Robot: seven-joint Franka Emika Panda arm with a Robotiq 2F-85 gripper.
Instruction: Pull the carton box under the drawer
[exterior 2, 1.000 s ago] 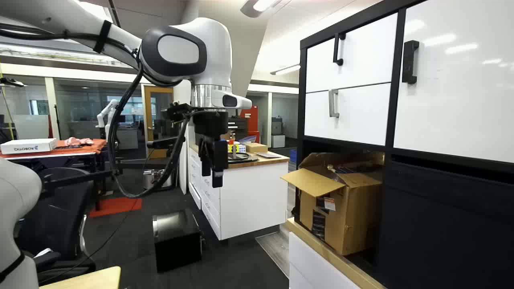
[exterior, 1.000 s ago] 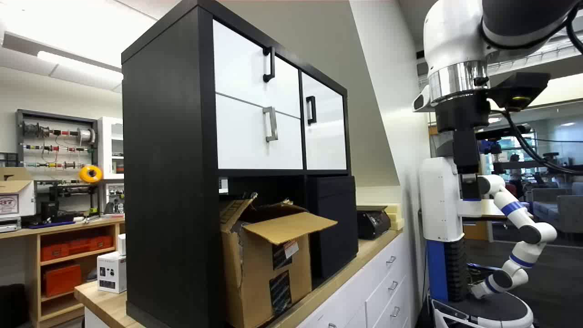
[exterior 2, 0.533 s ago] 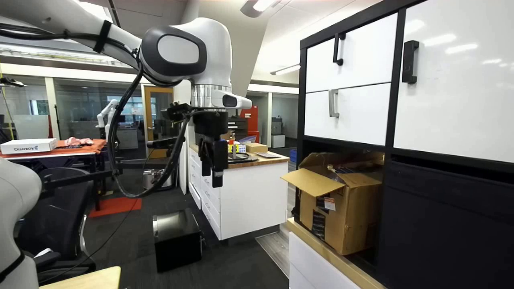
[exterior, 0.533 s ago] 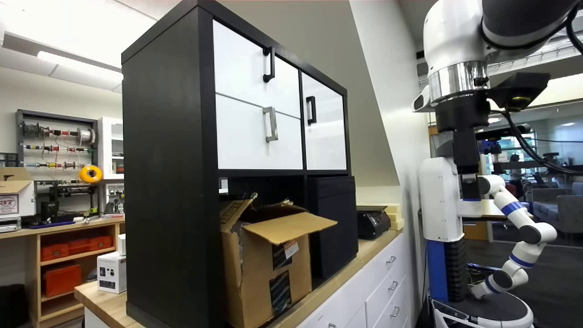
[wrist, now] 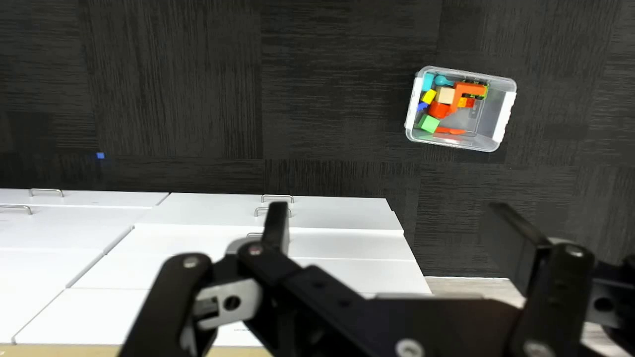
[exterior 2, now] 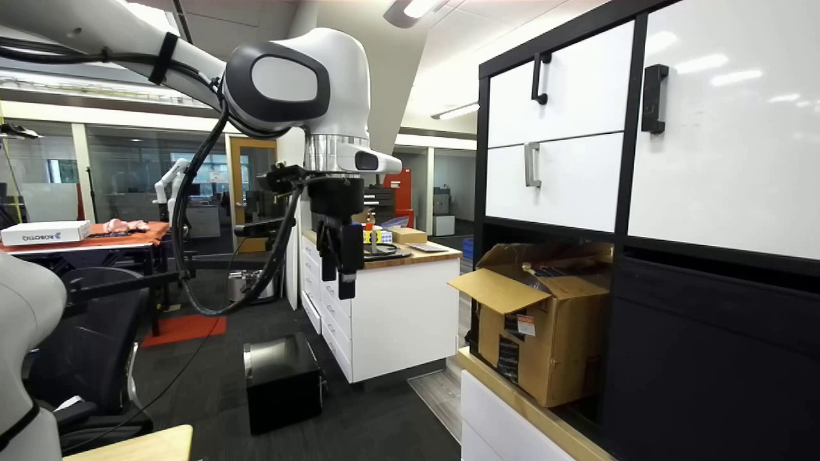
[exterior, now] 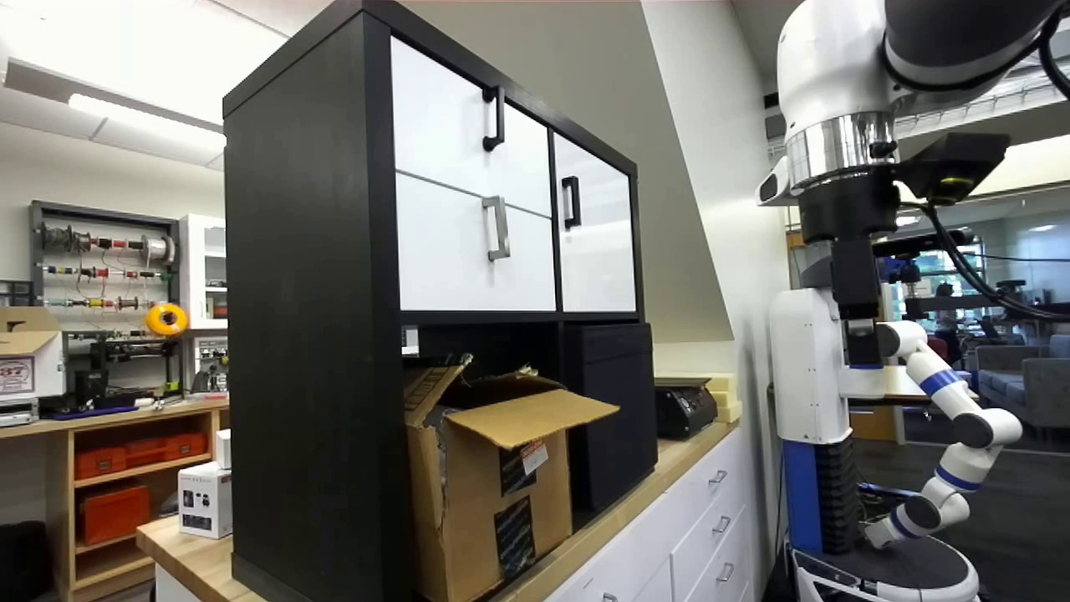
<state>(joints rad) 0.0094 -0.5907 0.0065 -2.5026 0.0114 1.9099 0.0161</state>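
The carton box (exterior: 468, 510) stands in the open lower left compartment of the black cabinet. Its front flap sticks out, and its dark label faces outward. It also shows in an exterior view (exterior 2: 535, 362). Directly above it are two white drawer fronts, the lower drawer (exterior: 451, 259) with a grey handle and the upper drawer (exterior: 443, 109) with a black handle. My gripper (exterior 2: 337, 282) points down, out in front of the cabinet and apart from the box. In the wrist view the gripper (wrist: 389, 210) is open with nothing between its fingers. Box and drawers are out of the wrist view.
The black cabinet (exterior: 305, 334) stands on a wooden countertop (exterior: 614, 514) over white counter drawers (wrist: 342, 213). A black bin (exterior: 614, 401) fills the compartment beside the box. A clear bin with toys (wrist: 496, 106) and a black box (exterior 2: 285, 384) sit on the floor.
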